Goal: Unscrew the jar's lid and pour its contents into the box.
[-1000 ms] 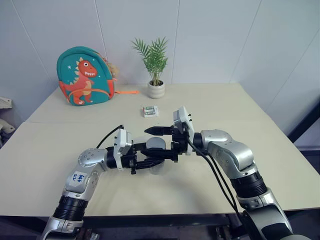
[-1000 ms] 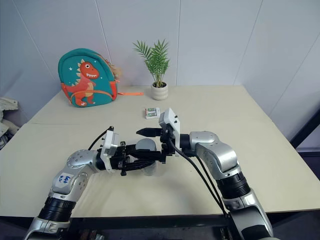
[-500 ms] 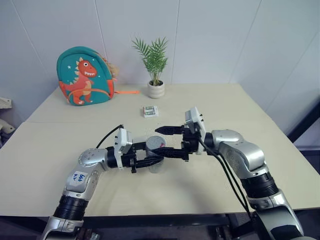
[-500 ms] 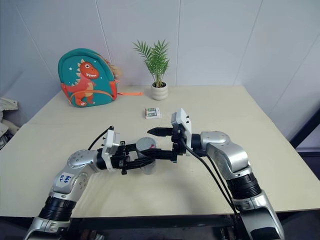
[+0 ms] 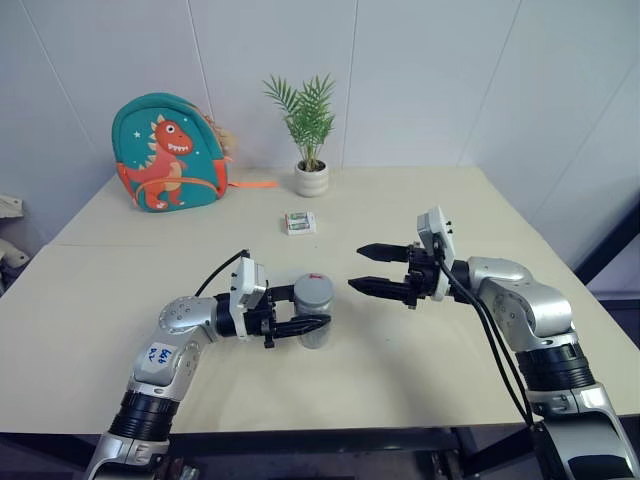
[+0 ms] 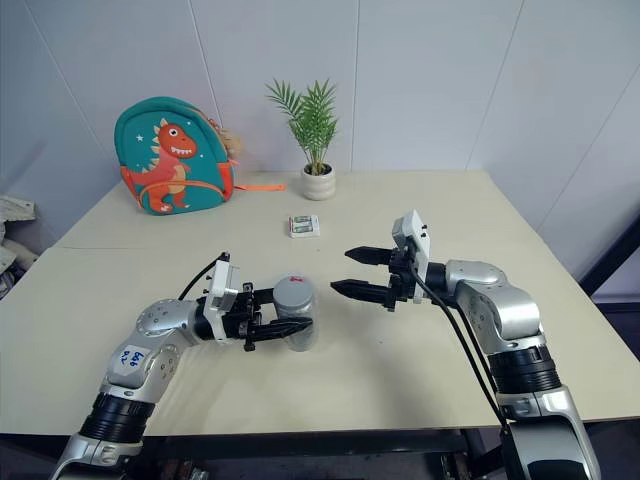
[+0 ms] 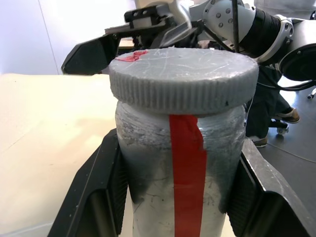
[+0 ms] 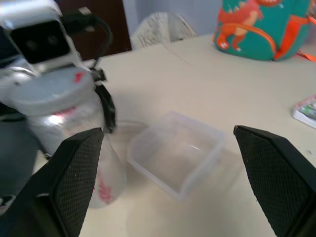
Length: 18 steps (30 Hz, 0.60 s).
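Note:
The jar [image 5: 314,318], a silver-grey cylinder with a red stripe [image 7: 187,168], stands upright in my left gripper [image 5: 308,322], which is shut on its body from both sides. The lid [image 7: 183,75], grey with a small red mark, sits on top of the jar. My right gripper [image 5: 357,267] hangs open to the right of the jar, level with the lid and apart from it, with nothing between its fingers. The box [image 8: 175,153], a clear shallow tray, lies on the table beside the jar in the right wrist view. The contents are hidden inside the jar.
A teal dinosaur backpack [image 5: 168,152] and a potted plant [image 5: 312,178] stand at the table's far side. A small white-and-green pack [image 5: 301,222] lies behind the jar. The cream table [image 5: 450,360] stretches to the front and right.
My right gripper has drawn away from the lid to the right, still open. The lid stays on the jar, and the left gripper has kept still.

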Motion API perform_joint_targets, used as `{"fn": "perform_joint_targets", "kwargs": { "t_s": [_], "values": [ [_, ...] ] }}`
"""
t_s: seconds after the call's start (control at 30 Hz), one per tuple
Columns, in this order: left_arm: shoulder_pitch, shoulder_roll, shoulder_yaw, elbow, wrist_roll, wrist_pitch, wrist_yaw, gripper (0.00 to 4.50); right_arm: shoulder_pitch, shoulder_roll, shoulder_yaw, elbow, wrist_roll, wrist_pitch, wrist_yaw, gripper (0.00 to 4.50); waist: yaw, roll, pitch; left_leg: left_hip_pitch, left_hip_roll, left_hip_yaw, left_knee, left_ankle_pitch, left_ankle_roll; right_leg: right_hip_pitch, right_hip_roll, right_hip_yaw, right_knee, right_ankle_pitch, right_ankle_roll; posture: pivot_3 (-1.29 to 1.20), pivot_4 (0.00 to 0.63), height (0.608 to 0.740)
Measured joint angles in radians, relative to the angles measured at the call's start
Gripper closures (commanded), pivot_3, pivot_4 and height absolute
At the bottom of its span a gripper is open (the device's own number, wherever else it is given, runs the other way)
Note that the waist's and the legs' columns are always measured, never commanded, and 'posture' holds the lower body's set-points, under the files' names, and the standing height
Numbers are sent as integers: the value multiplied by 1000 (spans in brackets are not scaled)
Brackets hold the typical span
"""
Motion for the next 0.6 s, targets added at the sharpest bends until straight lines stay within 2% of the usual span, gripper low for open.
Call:
{"fn": "perform_joint_targets", "kwargs": {
  "t_s": [0.17, 0.37, 0.6],
  "values": [
    [0, 1, 0, 0, 0, 0, 0, 2308, -1, 36, 2, -101, 56, 55, -9, 59, -1, 0, 0, 0, 0, 0, 0, 0, 0, 0, 0, 0, 0, 0, 0, 0, 150, 740],
    [0, 1, 0, 0, 0, 0, 0, 2308, -16, 106, 65, -159, 39, 87, -92, 59, 1, 0, 0, 0, 0, 0, 0, 0, 0, 0, 0, 0, 0, 0, 0, 0, 150, 740],
    [0, 2, 0, 0, 0, 1, 0, 2308, -49, 114, 118, -194, 23, 102, -106, 59, -1, 0, 0, 0, 0, 0, 0, 0, 0, 0, 0, 0, 0, 0, 0, 0, 150, 740]
  ]
}}
